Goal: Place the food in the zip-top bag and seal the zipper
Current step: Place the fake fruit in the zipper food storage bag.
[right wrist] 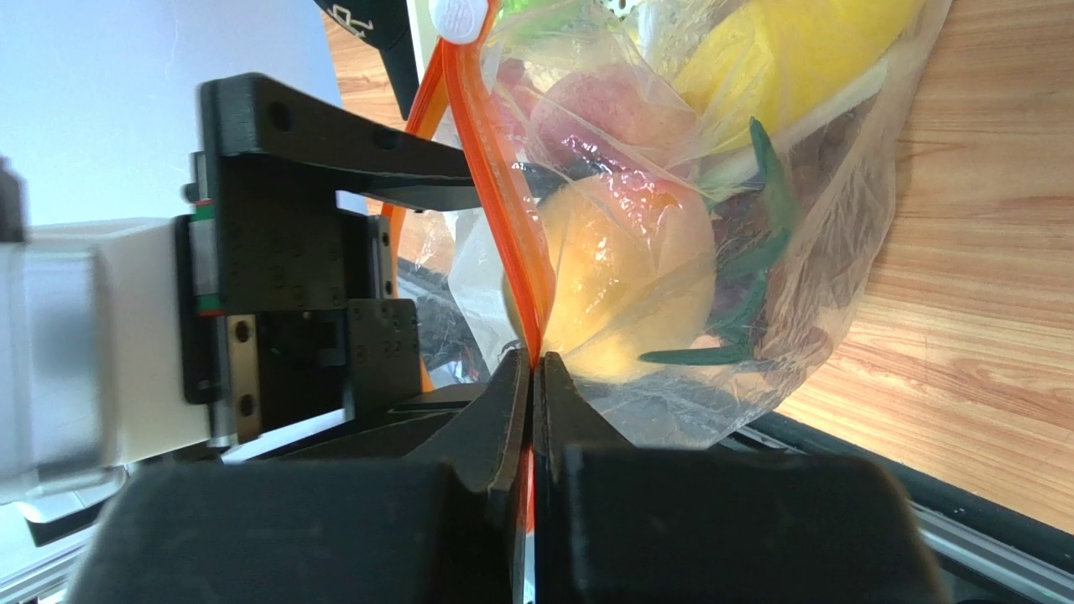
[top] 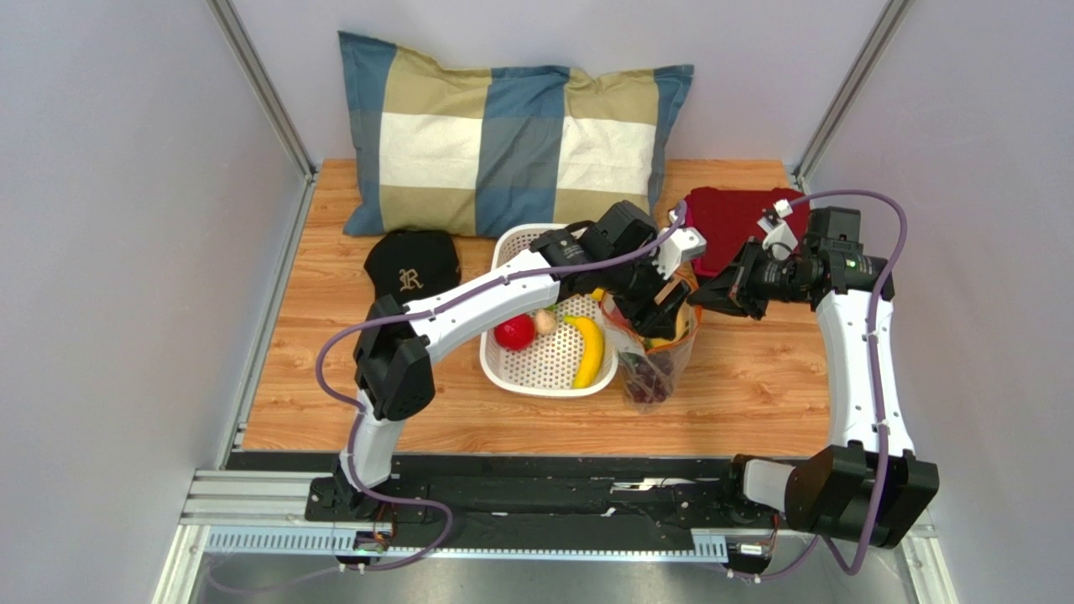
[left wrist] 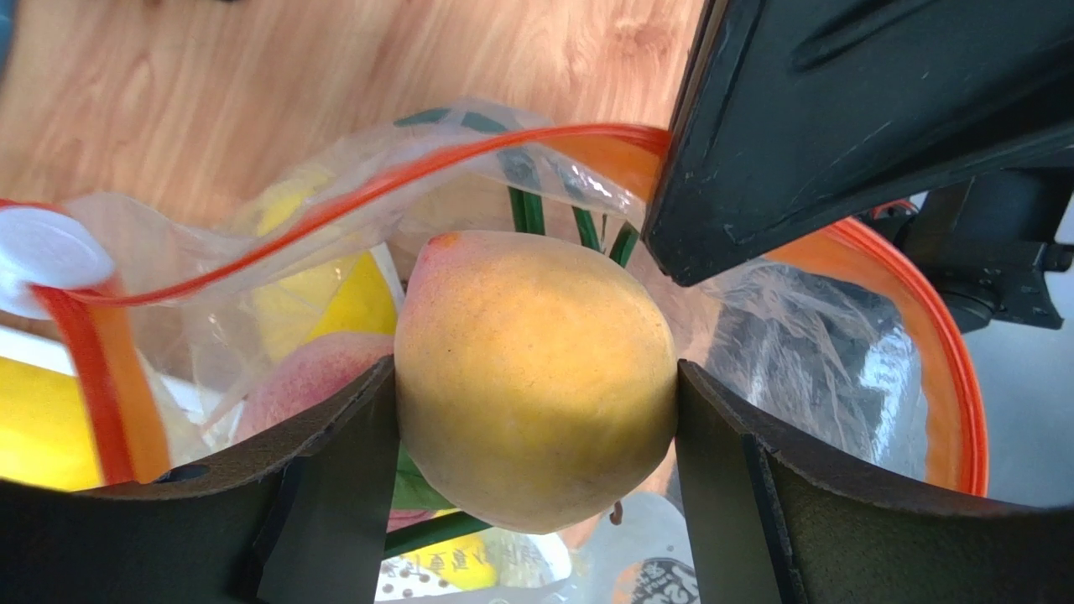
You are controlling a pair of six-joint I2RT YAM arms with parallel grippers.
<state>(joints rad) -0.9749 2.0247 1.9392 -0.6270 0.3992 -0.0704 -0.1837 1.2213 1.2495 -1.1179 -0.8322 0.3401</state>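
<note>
The yellow-orange fruit [left wrist: 536,378], blushed red at its top, sits clamped between the left jaws, which stand wide around it and press on both of its sides. It hangs inside the open mouth of the zip-top bag [left wrist: 807,352], above what already lies in there: a pink peach [left wrist: 309,378] and green scallions [left wrist: 586,227]. From the top view, dark grapes [top: 647,381] show at the bag's bottom.

The zipper [left wrist: 315,227] runs as an orange-red loop around the fruit, with its white slider [left wrist: 44,246] at one end. The right jaws are pressed tight together on the zipper strip at the far side of the mouth and hold that edge up. The bag stands on the bench [top: 756,390], just right of the white basket [top: 489,359].

In the basket lie a banana [top: 589,350], a red fruit [top: 513,332] and a small pale item [top: 543,321]. Behind it rest a black cap [top: 412,264], a checked pillow [top: 504,139] and a red cloth [top: 744,220].
</note>
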